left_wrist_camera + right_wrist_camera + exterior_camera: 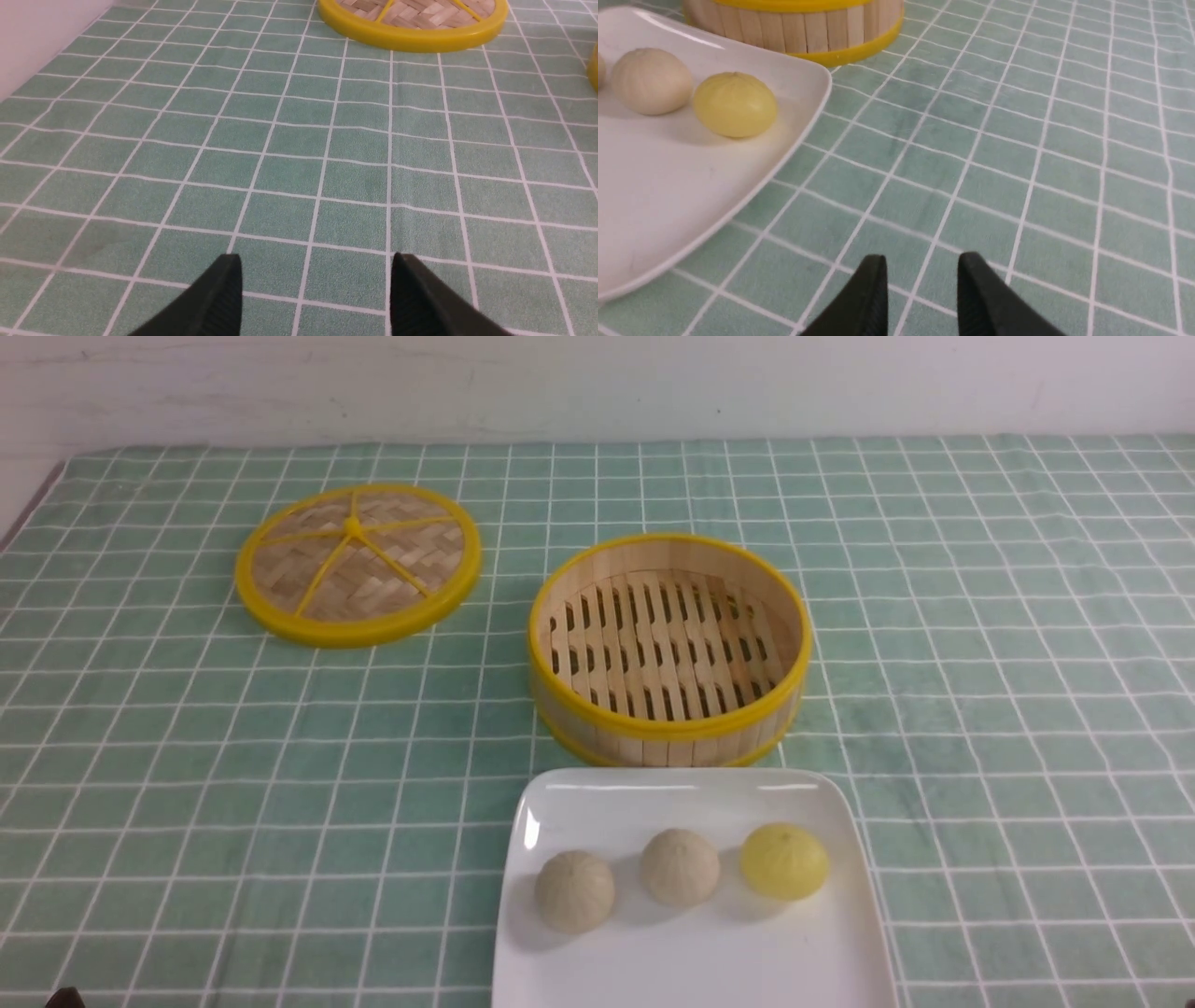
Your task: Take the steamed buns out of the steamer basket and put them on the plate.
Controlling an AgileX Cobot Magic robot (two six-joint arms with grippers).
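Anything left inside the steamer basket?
No. The basket shows only its bare slatted floor; all three buns sit on the plate. The near wall hides a thin strip of floor behind it.

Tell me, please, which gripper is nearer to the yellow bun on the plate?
The right gripper: it sits empty over the cloth just off the plate's edge beside the yellow bun. The left gripper faces the lid, away from the plate.

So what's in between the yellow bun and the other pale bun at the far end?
Another pale bun sits between the yellow bun and the far pale bun, on the plate. The front view shows it.
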